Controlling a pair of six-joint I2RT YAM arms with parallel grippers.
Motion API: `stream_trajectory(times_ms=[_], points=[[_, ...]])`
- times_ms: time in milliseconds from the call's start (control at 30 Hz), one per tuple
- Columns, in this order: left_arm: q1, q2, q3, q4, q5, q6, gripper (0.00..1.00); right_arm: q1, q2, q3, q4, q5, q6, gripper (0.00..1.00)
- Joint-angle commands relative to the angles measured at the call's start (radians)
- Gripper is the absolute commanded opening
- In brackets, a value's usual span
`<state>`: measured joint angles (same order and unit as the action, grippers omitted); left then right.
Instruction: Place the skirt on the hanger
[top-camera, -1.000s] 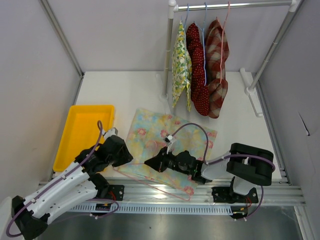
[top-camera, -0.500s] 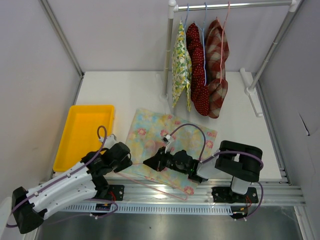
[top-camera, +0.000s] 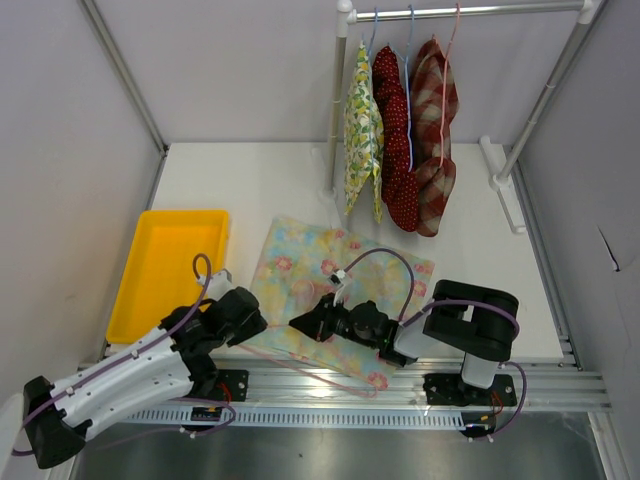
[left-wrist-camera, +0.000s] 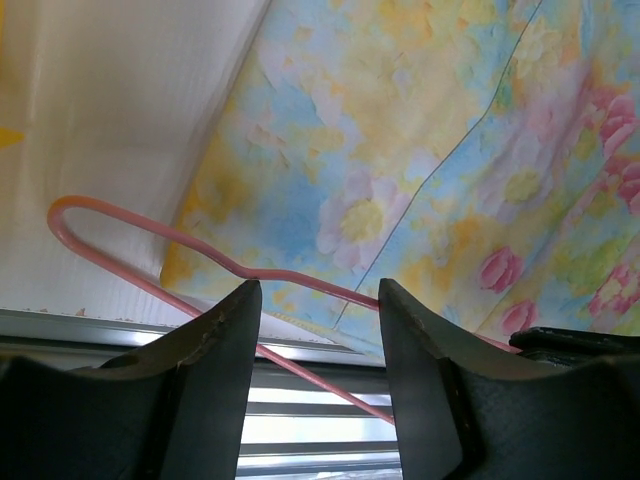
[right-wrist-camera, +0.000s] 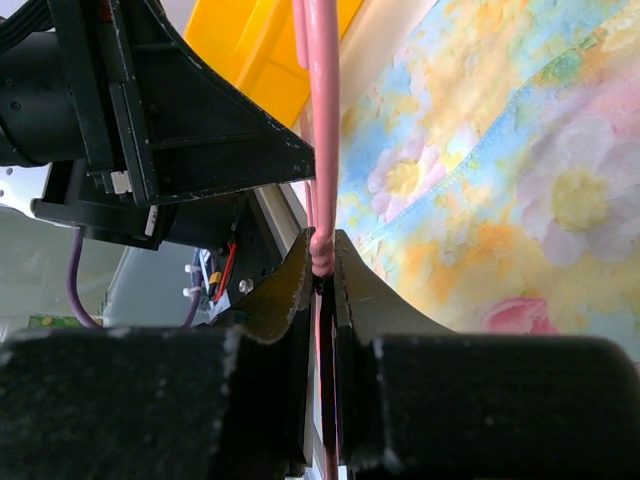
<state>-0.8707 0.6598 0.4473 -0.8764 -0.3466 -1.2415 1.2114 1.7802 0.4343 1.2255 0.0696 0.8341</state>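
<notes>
The pastel floral skirt (top-camera: 345, 275) lies flat on the table. A thin pink wire hanger (top-camera: 330, 372) lies along its near edge. My right gripper (top-camera: 300, 323) is shut on the hanger wire (right-wrist-camera: 322, 150) over the skirt's near left part (right-wrist-camera: 500, 180). My left gripper (top-camera: 243, 322) is open at the skirt's near left corner. In the left wrist view its fingers (left-wrist-camera: 215, 345) straddle the hanger's wire (left-wrist-camera: 150, 235) without closing on it, with the skirt (left-wrist-camera: 400, 150) beyond. The right gripper (right-wrist-camera: 322, 265) faces the left arm.
A yellow tray (top-camera: 165, 265) sits at the left. A metal rack (top-camera: 340, 100) at the back holds several hung garments (top-camera: 400, 130). A metal rail (top-camera: 420, 385) runs along the near table edge, under part of the hanger.
My left gripper has drawn slightly nearer and lower toward the hanger's left end. My right arm's elbow has shifted left; its gripper still holds the hanger in about the same place.
</notes>
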Motion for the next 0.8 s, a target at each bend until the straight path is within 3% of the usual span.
stream_trajectory(times_ms=[0, 767], points=[[-0.016, -0.019, -0.001, -0.006, 0.009, -0.001, 0.56, -0.015, 0.015, -0.043, 0.023, 0.133, -0.07, 0.0], [-0.027, 0.006, -0.047, 0.128, 0.069, 0.043, 0.58, -0.004, -0.139, -0.141, -0.172, 0.318, -0.139, 0.0]])
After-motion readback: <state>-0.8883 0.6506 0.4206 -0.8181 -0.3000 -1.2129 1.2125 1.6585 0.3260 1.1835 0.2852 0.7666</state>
